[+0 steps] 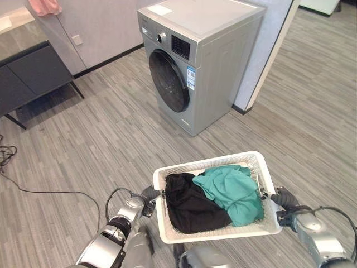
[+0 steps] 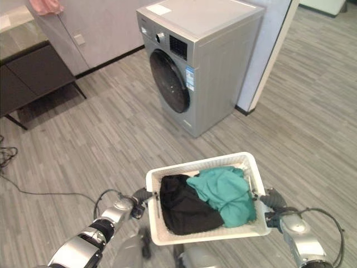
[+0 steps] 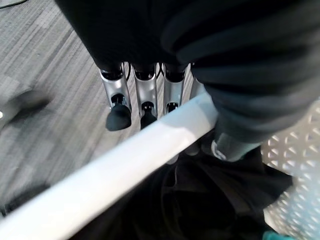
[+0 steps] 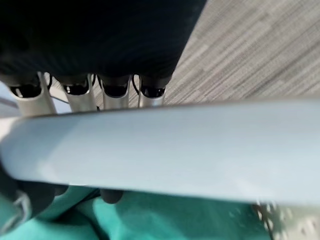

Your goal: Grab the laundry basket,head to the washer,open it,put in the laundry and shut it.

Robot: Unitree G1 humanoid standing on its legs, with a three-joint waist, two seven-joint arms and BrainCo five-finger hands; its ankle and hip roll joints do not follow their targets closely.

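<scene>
I hold a white laundry basket (image 1: pixel 215 158) off the floor in front of me, between both hands. In it lie a black garment (image 1: pixel 189 206) and a teal garment (image 1: pixel 234 190). My left hand (image 1: pixel 149 195) grips the basket's left rim (image 3: pixel 125 165), fingers (image 3: pixel 145 97) curled under it and thumb over it. On the right rim (image 4: pixel 175 150), my right hand (image 1: pixel 283 198) is curled the same way, fingers (image 4: pixel 115 92) behind the bar. A silver front-loading washer (image 1: pixel 217 72) stands ahead on the grey floor, its dark round door (image 1: pixel 168 81) closed.
A dark low cabinet (image 1: pixel 28 72) stands at the far left by the wall, with a pink cloth (image 1: pixel 46 5) above it. A white wall corner (image 1: pixel 268 50) rises just right of the washer. Open striped floor lies between me and the washer.
</scene>
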